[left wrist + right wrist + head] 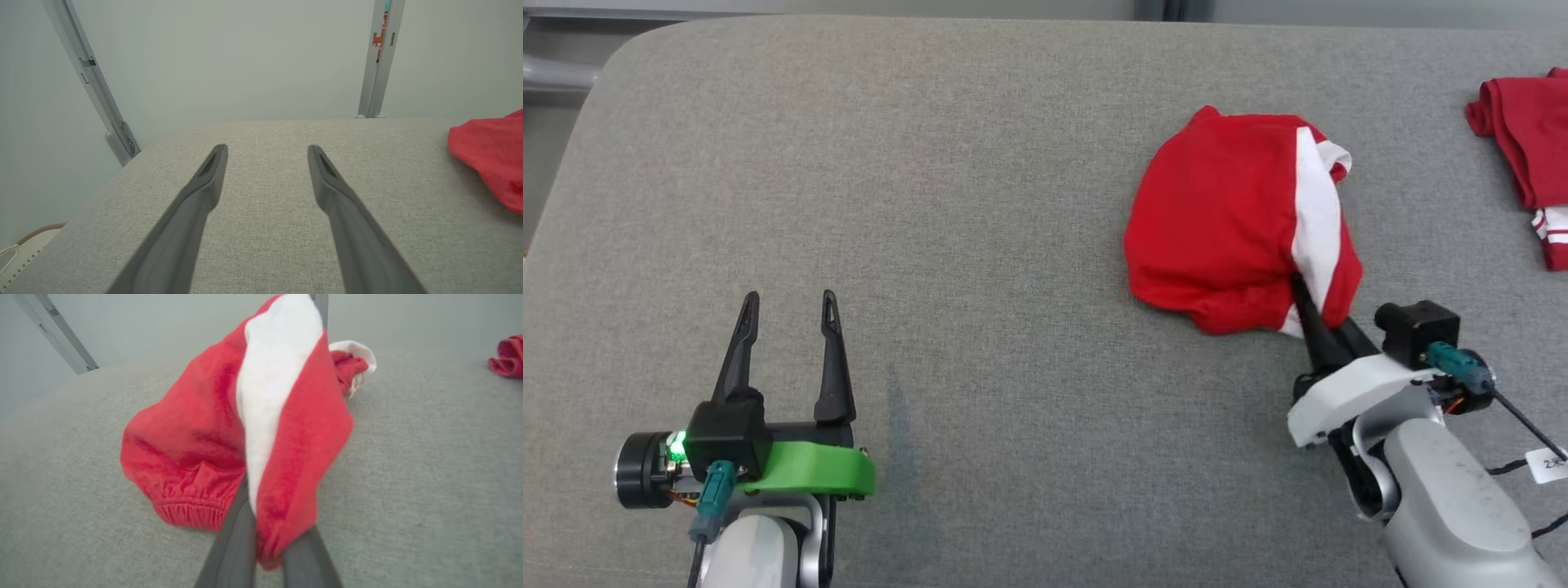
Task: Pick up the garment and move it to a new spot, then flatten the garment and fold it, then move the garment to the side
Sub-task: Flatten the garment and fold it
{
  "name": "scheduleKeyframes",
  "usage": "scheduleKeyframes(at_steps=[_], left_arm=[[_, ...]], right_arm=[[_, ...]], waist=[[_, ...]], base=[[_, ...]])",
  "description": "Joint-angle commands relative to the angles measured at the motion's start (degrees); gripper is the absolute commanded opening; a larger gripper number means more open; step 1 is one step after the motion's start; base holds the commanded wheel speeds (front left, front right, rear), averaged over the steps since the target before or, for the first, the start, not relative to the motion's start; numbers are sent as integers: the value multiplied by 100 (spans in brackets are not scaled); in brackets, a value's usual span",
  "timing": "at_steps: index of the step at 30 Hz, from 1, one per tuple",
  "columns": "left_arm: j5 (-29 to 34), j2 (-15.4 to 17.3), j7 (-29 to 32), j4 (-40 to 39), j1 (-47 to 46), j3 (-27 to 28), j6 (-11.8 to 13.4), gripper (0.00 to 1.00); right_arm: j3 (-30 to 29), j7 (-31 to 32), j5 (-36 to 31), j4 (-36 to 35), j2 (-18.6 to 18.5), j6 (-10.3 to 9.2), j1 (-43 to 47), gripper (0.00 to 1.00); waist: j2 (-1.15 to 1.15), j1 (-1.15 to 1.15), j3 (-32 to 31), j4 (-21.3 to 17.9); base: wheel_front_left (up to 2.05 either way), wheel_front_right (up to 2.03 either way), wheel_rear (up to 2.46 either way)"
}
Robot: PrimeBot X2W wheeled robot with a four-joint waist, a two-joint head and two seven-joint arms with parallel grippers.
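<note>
Red cloth is squeezed tight in the jaws of the right gripper [1305, 298], at the near edge of the garment [1225, 220], which lies on the right of the grey pad [980, 204]. Lift slowly so it cannot slip. The left gripper [788, 306] rests wide open, near left.

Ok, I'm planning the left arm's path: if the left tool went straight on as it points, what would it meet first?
Nothing, as far as the pictures show: the left tool points along the gray padding, and the red garment lies off to its right.
</note>
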Motion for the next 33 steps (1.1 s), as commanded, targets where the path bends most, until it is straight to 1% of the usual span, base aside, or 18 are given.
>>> scheduleKeyframes(at_steps=[1,3,6,9,12,17,21,25,26,27,28,30,33], left_arm=[[-80,0,1,22,50,-4,-15,100],[-83,1,2,47,58,-18,-29,100],[-118,2,2,72,67,-64,-29,100],[-169,2,1,107,76,-112,-41,100],[-237,1,2,120,89,-172,-28,100],[-374,3,2,124,58,-286,28,100],[-444,3,1,154,10,-356,68,100],[-471,2,1,169,-36,-410,113,100],[-482,2,2,171,-43,-415,122,100],[-490,2,2,177,-49,-422,133,100],[-493,3,1,180,-48,-420,140,100],[-493,3,2,175,-41,-394,165,100],[-449,3,2,185,-24,-342,176,100]], right_arm=[[-109,-16,-96,-171,-65,-7,30,0],[-153,-16,-247,-385,-169,-7,-2,0],[23,-17,-494,-669,-227,-7,-95,0],[416,-17,-625,-832,-159,-7,-235,0],[910,-16,-649,-822,-19,-7,-413,0],[1910,42,-561,-520,340,-7,-756,0],[2712,31,-309,-118,601,-7,-937,0],[3245,-5,3,246,723,-7,-1074,0],[3311,-9,45,301,730,-7,-1100,6],[3423,-17,156,305,737,-7,-1114,97],[3517,-10,237,297,741,-7,-1129,100],[3552,-15,317,209,738,-7,-1149,100],[3358,-16,166,99,730,-7,-927,100]], waist=[[0,0,-96,-48],[0,0,-160,-60],[0,0,-252,-56],[0,0,-322,-25],[0,0,-361,46],[0,0,-335,229],[0,0,-291,340],[0,0,-261,403],[0,0,-253,407],[0,0,-248,410],[0,0,-243,405],[0,0,-241,361],[0,0,-248,230]], base=[[0,0,0],[0,0,0],[0,0,0],[0,0,0],[0,0,0],[0,0,0],[0,0,0],[0,0,0],[0,0,0],[0,0,0],[0,0,0],[0,0,0],[0,0,0]])
